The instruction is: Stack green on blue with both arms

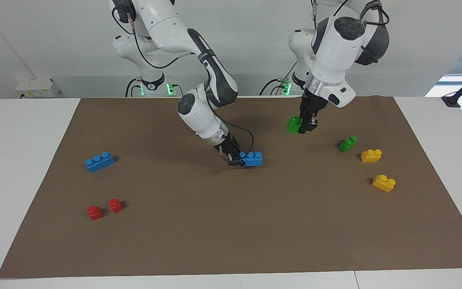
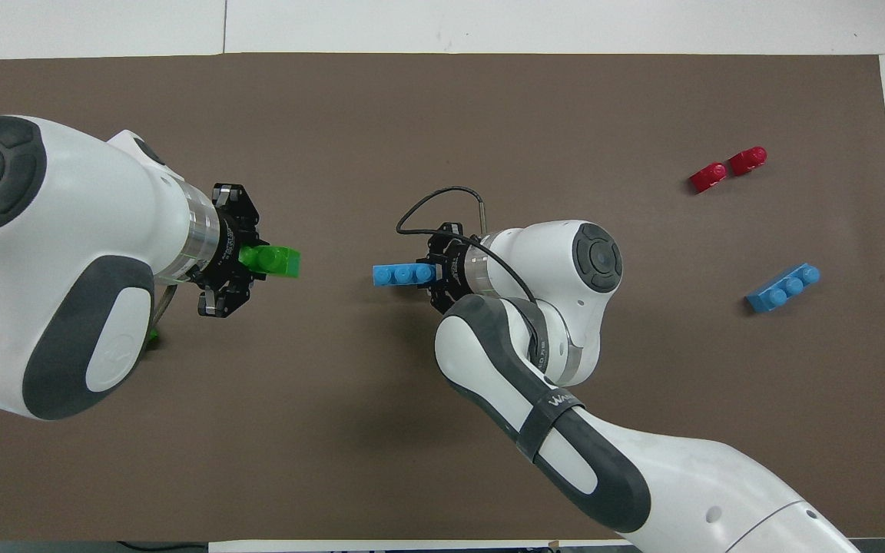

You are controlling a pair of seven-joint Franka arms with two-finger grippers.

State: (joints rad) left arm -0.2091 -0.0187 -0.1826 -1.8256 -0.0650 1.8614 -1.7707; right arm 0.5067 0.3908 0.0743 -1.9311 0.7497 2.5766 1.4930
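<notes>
Table: white, largely covered by a brown mat.
Right arm's end: a blue brick and two red bricks are laid on the mat.
Left arm's end: a green brick and two yellow bricks are laid there.

High facing and overhead cameras share the brown mat.

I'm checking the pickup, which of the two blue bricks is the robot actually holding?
The blue brick at the middle of the mat, gripped at one end by the right hand. The other blue brick lies untouched toward the right arm's end, near the red bricks.
</notes>
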